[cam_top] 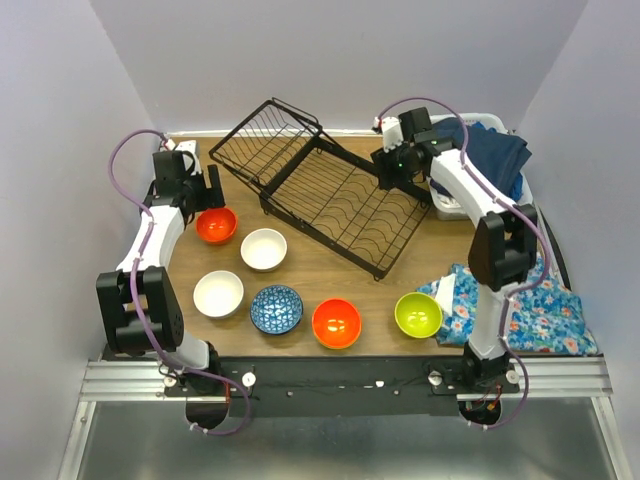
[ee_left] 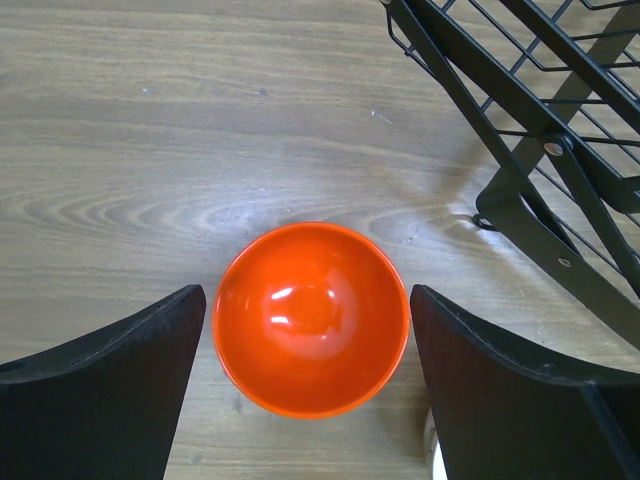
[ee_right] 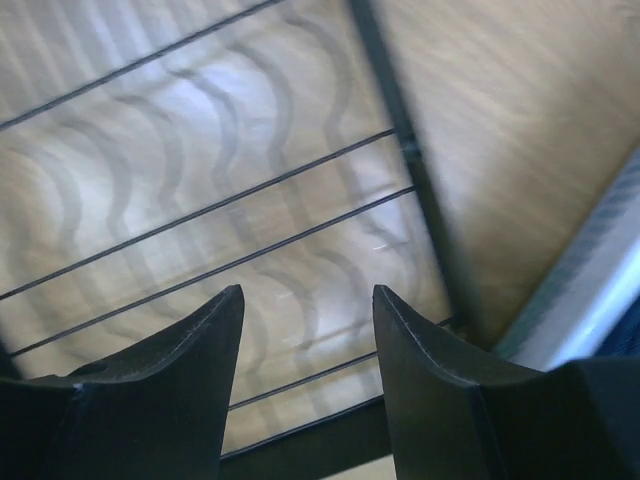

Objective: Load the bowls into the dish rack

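Observation:
Several bowls stand on the wooden table: an orange bowl [cam_top: 216,225], a cream bowl [cam_top: 264,249], a white bowl [cam_top: 218,294], a blue patterned bowl [cam_top: 276,309], a second orange bowl [cam_top: 336,323] and a lime green bowl [cam_top: 418,314]. The black wire dish rack [cam_top: 330,190] lies diagonally at the back and holds nothing. My left gripper [ee_left: 308,300] is open above the far-left orange bowl [ee_left: 311,318], one finger on each side, apart from it. My right gripper [ee_right: 308,300] is open and empty over the rack's wires [ee_right: 220,210] near its right edge.
A white tub [cam_top: 462,190] with dark blue cloth [cam_top: 490,150] stands at the back right. A blue floral cloth [cam_top: 530,305] lies at the front right. Grey walls close in the table on both sides and at the back.

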Motion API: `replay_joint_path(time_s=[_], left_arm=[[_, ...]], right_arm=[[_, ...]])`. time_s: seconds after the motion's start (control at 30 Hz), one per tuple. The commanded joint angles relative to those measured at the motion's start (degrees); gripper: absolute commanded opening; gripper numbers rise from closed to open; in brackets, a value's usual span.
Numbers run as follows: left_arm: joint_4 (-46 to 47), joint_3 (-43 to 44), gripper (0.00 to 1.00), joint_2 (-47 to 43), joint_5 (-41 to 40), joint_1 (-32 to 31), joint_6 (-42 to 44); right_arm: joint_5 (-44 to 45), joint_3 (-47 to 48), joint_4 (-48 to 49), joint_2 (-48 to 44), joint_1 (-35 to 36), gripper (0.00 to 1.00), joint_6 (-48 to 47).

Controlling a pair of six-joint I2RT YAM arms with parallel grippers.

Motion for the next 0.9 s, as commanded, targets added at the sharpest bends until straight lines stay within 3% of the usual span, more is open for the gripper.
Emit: replay_joint_path(time_s=[0.0,0.17,0.67,0.87], left_arm=[[-2.4,2.2,0.92,0.5,1.3,0.0,1.7],[-1.9,1.7,0.92,1.2,1.3,0.0,1.6],[-1.3,9.6,0.92,11.1,2.7,-0.4,1.1],[-2.3,15.8,0.91,16.6,3.8,-2.1,1.5]], right_arm=[[0.8,12.6,-8.4,8.7,-3.1,0.62,-6.4],[2.1,19.5,-9.9,14.5,-4.7,0.61,-8.2],[4.8,24.0,-8.6,23.7,-7.1,0.61,-9.1],[3.7,21.2,-10.9,23.2,-7.1,0.45,-6.6]])
